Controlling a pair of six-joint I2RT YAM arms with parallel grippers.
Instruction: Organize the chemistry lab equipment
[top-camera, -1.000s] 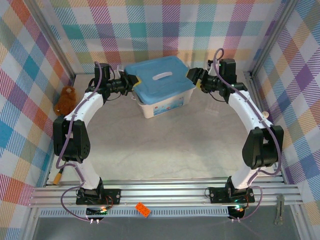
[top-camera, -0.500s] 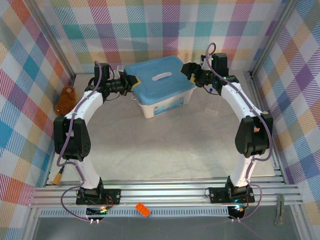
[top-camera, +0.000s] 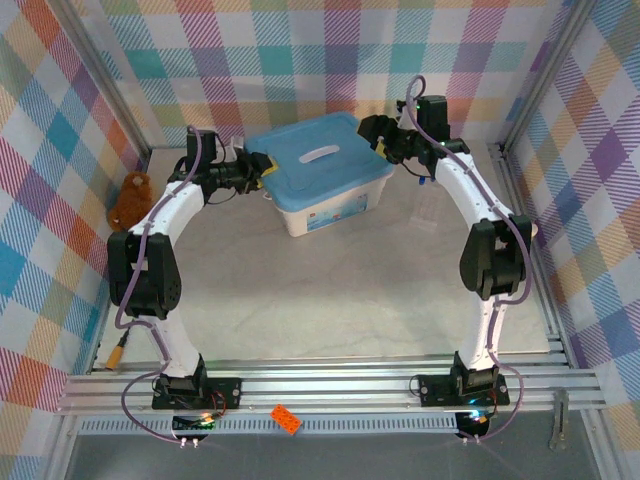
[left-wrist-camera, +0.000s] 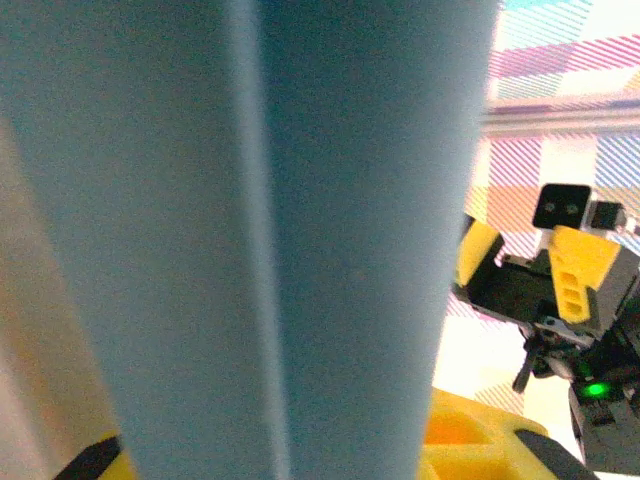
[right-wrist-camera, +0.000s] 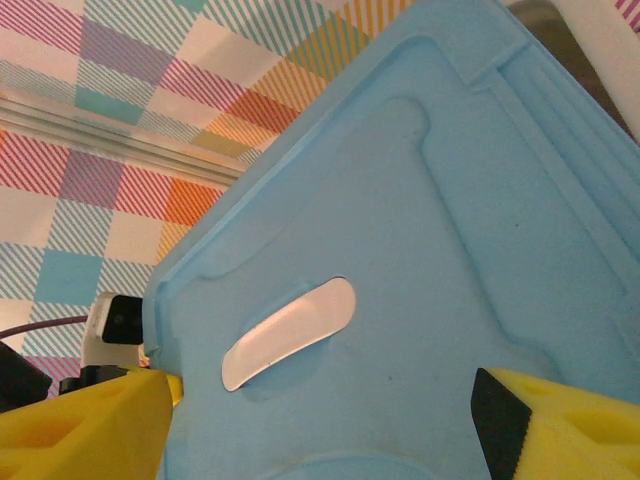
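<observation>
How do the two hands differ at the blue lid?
The left hand is at the blue lid's left edge; the right hand is at its right rear edge. The right hand's fingers are spread wide; the left hand's gap is unclear. Both face the lid.

So the box (top-camera: 335, 205) sits back-middle on the table (top-camera: 330, 290), lid (top-camera: 310, 170) on top of it. The left gripper (top-camera: 262, 165) is at the lid's left edge, the right gripper (top-camera: 375, 135) over its far right corner (both really close in). A plush toy (top-camera: 130, 198) sits far left by the wall, and a toy brick (top-camera: 286, 419) lies on the front rail (top-camera: 400, 385).
</observation>
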